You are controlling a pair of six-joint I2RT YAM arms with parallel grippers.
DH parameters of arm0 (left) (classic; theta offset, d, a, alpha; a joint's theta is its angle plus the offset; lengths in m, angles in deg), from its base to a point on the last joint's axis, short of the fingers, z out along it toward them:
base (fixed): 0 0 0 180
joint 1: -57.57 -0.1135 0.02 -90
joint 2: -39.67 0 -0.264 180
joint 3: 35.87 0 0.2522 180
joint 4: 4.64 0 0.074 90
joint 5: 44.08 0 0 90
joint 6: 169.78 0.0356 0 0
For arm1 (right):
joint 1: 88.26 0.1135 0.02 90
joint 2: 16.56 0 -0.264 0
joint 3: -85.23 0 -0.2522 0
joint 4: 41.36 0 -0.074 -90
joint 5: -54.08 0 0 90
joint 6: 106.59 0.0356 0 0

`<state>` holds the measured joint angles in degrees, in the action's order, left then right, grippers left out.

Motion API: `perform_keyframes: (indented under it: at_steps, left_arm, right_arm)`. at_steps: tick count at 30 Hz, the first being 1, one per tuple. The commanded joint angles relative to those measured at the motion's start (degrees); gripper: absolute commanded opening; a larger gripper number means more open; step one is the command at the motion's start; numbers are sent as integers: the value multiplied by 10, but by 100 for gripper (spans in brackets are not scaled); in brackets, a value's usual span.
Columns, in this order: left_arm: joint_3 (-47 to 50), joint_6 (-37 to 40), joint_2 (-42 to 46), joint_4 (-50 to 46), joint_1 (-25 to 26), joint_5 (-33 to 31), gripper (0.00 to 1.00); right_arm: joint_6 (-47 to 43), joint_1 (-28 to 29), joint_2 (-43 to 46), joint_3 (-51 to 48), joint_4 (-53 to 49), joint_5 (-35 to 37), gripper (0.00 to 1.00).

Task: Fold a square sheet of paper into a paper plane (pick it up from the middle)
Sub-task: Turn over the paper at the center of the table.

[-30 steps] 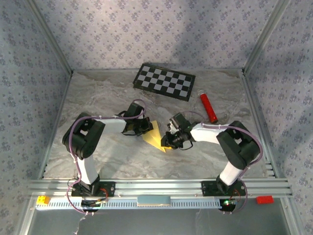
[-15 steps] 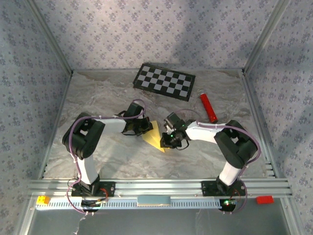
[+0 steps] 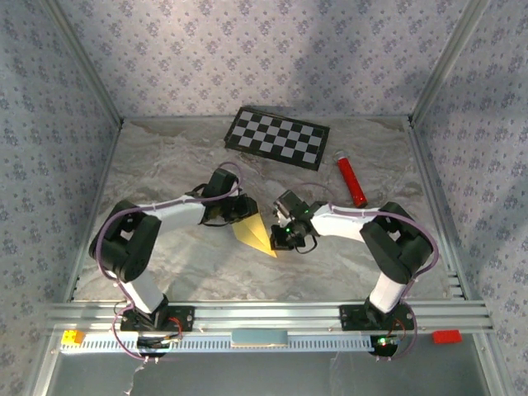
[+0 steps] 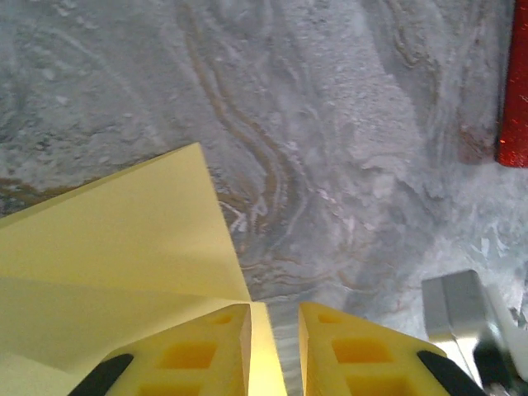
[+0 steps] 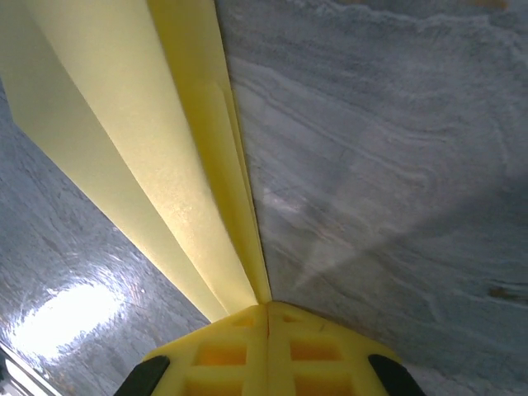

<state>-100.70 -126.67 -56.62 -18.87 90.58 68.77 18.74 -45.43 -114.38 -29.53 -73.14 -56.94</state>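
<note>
The pale-yellow paper plane (image 3: 256, 231) is a folded, pointed shape in the middle of the marble table, between my two grippers. In the right wrist view its long creased layers (image 5: 140, 124) run straight into my right gripper (image 5: 268, 307), whose fingers are shut on the paper's narrow end. My right gripper (image 3: 281, 237) stands at the plane's right side. My left gripper (image 3: 239, 213) is at its upper left edge. The left gripper (image 4: 274, 330) shows a narrow gap between its fingers, with a strip of the paper (image 4: 107, 239) lying against the inner face of the left finger.
A black-and-white checkerboard panel (image 3: 278, 137) lies at the back of the table. A red tube (image 3: 351, 180) lies to its right, also at the left wrist view's right edge as the red tube (image 4: 516, 99). Patterned walls enclose the table on three sides.
The right gripper has closed onto the paper plane's right end. The left gripper's fingers have parted slightly, and the left arm has stretched out higher over the table.
</note>
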Motion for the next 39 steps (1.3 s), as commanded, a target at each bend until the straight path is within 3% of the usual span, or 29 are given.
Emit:
perform_keyframes:
  at_steps: [1,6,10,19,32,39]
  left_arm:
    - [-8,47,-2,-20,3,38,23]
    - [-35,63,-46,-49,13,46,21]
    - [-44,61,-75,-67,18,21,18]
    - [-24,46,-85,-62,15,6,14]
    - [-17,33,-90,-53,13,15,13]
    - [-17,32,-88,-56,13,12,13]
  right_arm:
    - [-71,-12,11,11,-52,-18,3]
    - [-106,-38,5,21,-78,-26,5]
    - [-103,-43,14,25,-77,-48,14]
    - [96,-66,101,-106,48,-85,30]
    - [152,-63,90,-149,123,-111,28]
    - [146,-57,106,-147,76,-71,27]
